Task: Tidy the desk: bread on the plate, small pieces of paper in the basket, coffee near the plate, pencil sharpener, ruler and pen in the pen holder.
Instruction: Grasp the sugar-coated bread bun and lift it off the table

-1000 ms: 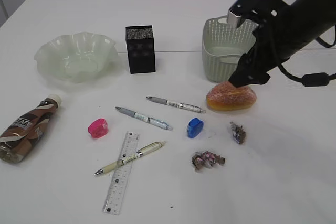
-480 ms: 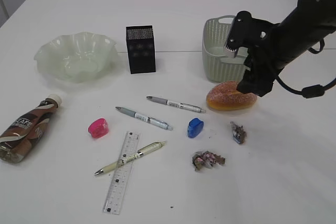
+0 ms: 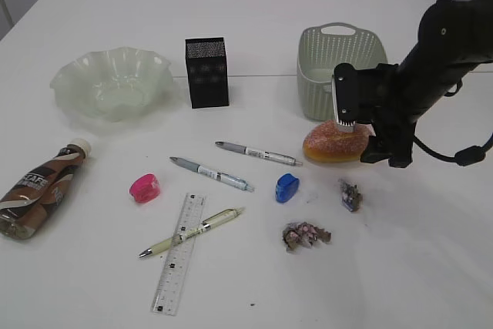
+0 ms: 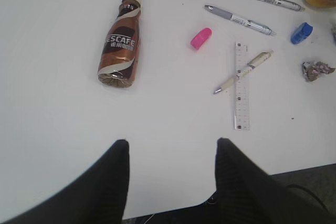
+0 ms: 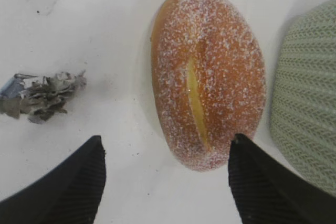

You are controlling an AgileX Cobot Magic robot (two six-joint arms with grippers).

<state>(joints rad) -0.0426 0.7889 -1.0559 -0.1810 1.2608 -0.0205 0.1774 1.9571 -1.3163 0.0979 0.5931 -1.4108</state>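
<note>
The right gripper (image 5: 165, 177) hovers spread, empty, at the bottom of the right wrist view; the bread (image 5: 207, 74) lies between and above its black fingers (image 5: 68, 182), untouched. It is an oval, sugar-dusted golden bun with a pale slit, just in front of the woven-textured basket (image 5: 310, 103), centre-right in the exterior view.

sugar-dusted bread (image 5: 207, 74), perforated plastic basket (image 3: 327, 59)

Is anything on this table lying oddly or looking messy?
The coffee bottle lies on its side at the left edge. A cream pen lies crossed over the ruler. Two crumpled paper scraps sit loose near the bread. Nothing looks spilled.
</note>
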